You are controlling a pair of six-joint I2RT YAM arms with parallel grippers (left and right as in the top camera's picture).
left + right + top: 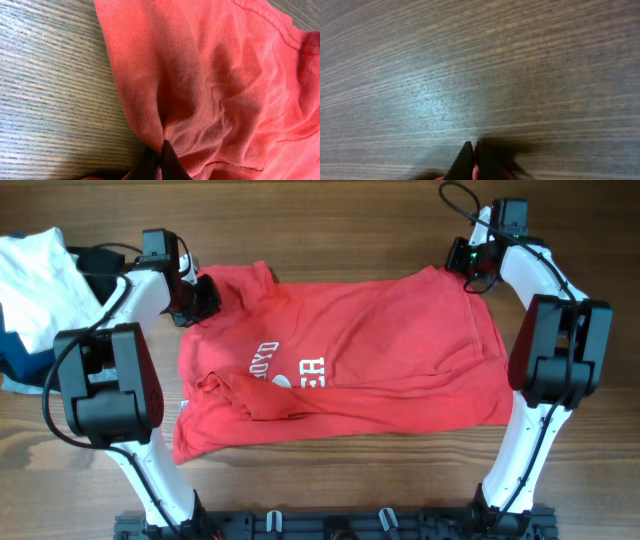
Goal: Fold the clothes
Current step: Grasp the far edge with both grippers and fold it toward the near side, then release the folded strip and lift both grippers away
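Note:
A red T-shirt (350, 350) with white lettering lies spread across the middle of the wooden table, its near left part bunched. My left gripper (200, 298) is at the shirt's far left corner, shut on a pinch of the red cloth (159, 150). My right gripper (472, 272) is at the shirt's far right corner; in the right wrist view its fingers (472, 149) are shut on a sliver of red cloth (476, 172) above bare wood.
A pile of white and blue clothes (30, 290) lies at the far left edge of the table. A black rail (330, 525) runs along the near edge between the two arm bases.

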